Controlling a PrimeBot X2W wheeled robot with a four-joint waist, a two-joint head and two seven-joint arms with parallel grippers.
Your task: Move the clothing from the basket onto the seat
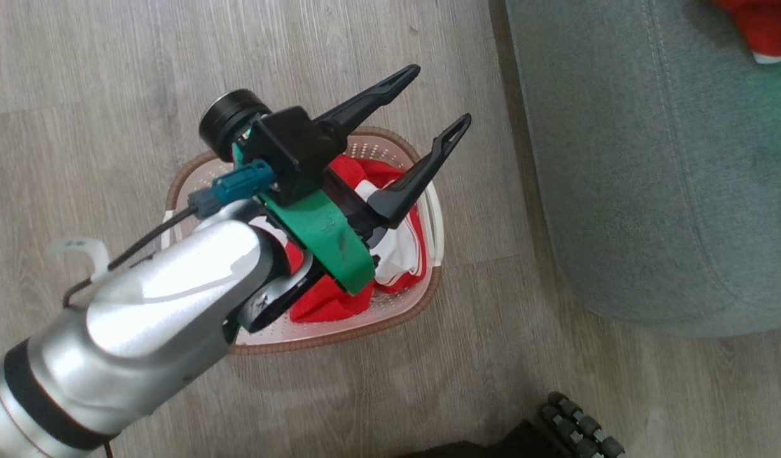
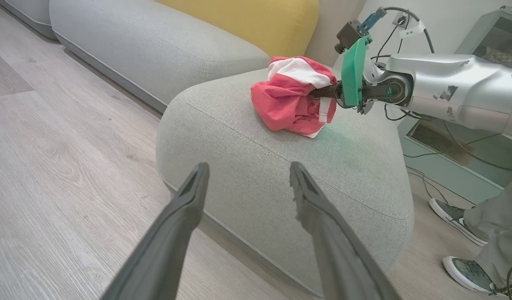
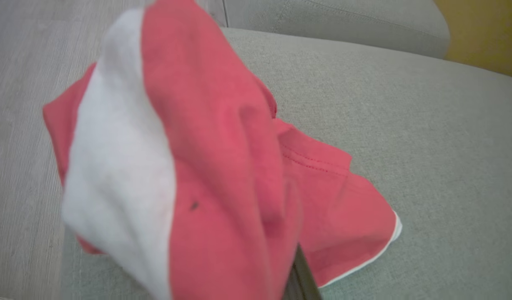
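Clothing (image 1: 400,254) in red and white lies bunched in the basket (image 1: 339,340), which stands on the floor (image 1: 110,63) just beside the seat (image 1: 619,159). The left gripper (image 1: 441,95) hovers above the basket with its jaws spread wide and empty, pointing out past the rim toward the seat. A second garment (image 2: 289,100), also red and white, is over the seat. The right gripper (image 2: 320,92) is clamped tight on its upper folds, so the cloth hangs as a crumpled bundle whose lower hem rests on the cushion top. The grip appears to await release, with the transfer partly done. The floor is pale wood-grain plank. The seat is grey-green woven upholstery with a stitched seam; behind it stand a grey sofa (image 2: 147,46) and a yellow cushion (image 2: 247,21). A person's shoes (image 2: 456,212) show beside the seat.
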